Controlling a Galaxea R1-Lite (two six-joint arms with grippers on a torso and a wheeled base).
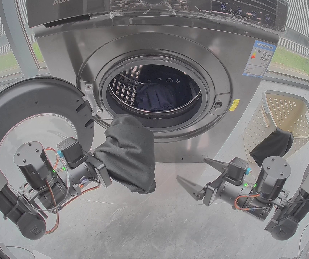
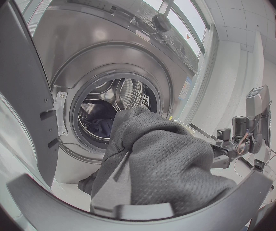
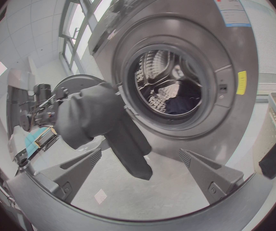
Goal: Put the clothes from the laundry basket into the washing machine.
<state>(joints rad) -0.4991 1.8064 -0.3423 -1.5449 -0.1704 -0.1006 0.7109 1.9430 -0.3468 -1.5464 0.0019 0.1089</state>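
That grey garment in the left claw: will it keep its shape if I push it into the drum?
Probably floppy: the grey garment sags and hangs below the grip. Likely light; its mesh weave looks thin. The loose tail may catch on the drum opening's rim.

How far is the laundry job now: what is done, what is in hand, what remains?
Done: a dark garment lies in the drum of the washing machine. In hand: the left tool holds a grey garment before the open door. Left: a black garment hangs over the laundry basket rim; the right tool is open and empty.
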